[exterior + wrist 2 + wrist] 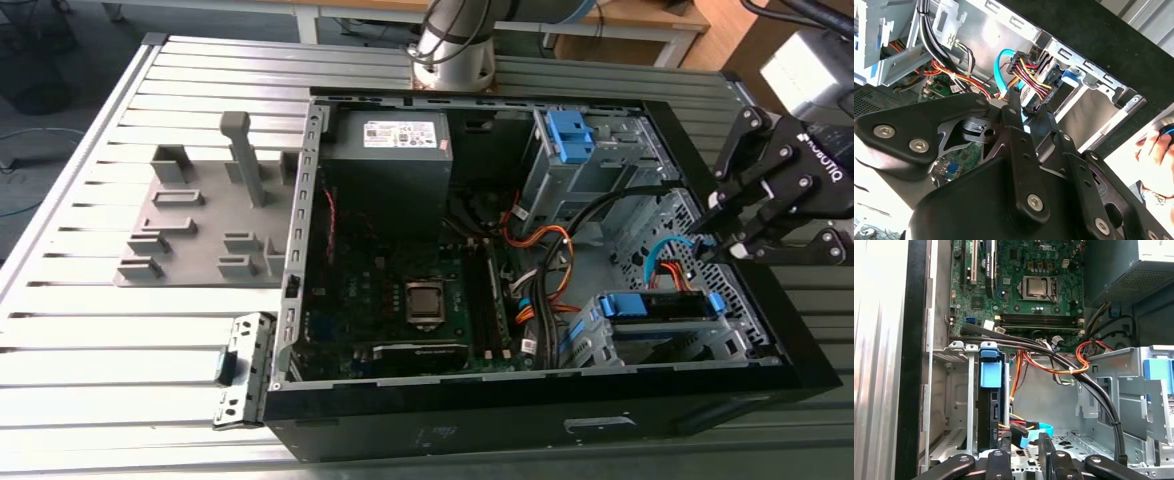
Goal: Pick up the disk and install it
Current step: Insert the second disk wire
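Disk [661, 306] sits in the drive cage [727, 343] inside the computer case [507, 430].

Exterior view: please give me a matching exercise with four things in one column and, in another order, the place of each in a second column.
Things
1. disk
2. gripper
3. processor
4. grey fixture

Places
A. on the table, outside the case
B. on the green board
C. in a metal cage inside the case
D. over the case's wall at the exterior view's right

Pairs: 1-C, 2-D, 3-B, 4-A
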You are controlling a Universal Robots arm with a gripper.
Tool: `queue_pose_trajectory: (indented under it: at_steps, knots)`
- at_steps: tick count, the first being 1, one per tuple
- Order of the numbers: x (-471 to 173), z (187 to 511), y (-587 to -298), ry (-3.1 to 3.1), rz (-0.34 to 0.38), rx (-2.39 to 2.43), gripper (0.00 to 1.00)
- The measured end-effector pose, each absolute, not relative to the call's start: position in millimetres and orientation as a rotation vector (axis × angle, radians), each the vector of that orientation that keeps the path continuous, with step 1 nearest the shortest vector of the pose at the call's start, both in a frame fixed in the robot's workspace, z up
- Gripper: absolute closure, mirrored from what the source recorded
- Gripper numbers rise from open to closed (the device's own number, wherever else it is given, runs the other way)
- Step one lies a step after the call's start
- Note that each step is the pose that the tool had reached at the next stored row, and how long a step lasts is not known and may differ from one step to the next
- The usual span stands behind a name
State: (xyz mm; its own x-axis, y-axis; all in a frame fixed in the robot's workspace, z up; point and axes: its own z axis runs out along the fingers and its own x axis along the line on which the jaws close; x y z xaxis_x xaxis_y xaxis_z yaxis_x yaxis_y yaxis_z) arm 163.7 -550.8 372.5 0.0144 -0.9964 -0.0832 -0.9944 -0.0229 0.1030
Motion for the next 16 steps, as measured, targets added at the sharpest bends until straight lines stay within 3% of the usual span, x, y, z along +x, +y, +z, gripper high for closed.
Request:
queue_pose_trajectory:
  at_steps: [8,13,16]
  knots:
    - [163.6,372.5,-550.8,-2.185,-0.206,2.226,0.66]
    - [163.6,372.5,-550.8,-2.185,-0.206,2.226,0.89]
    - [163.6,372.5,-550.8,-2.185,-0.205,2.226,0.89]
